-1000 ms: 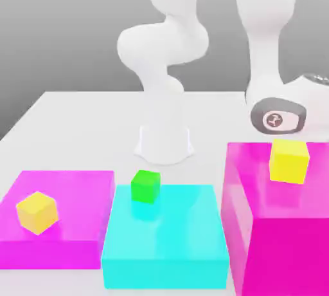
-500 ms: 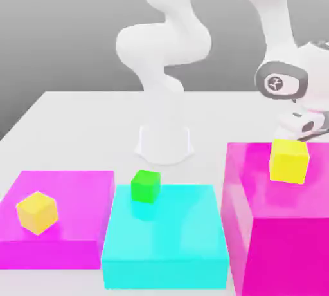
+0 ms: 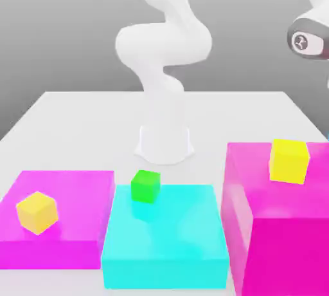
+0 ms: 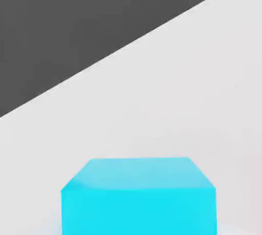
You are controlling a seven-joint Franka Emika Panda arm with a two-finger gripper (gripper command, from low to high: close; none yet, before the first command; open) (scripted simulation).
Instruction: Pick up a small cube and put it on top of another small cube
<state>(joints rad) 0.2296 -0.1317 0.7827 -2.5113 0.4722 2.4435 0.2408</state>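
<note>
Exterior view shows a cyan cube already lifted: the arm [image 3: 308,37] sits high, pincer clenched on it, so next it must open above the green cube [image 3: 145,186].

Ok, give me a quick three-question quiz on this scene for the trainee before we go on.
1. True or false: the green cube sits on the cyan block.
2. How many yellow cubes are in the exterior view?
3. Which block carries the yellow cube on the exterior view's right? A) the tall magenta block B) the cyan block C) the low magenta block

Key: 1 true. 2 two: one on the low magenta block, one on the tall one. 3 A.
</note>
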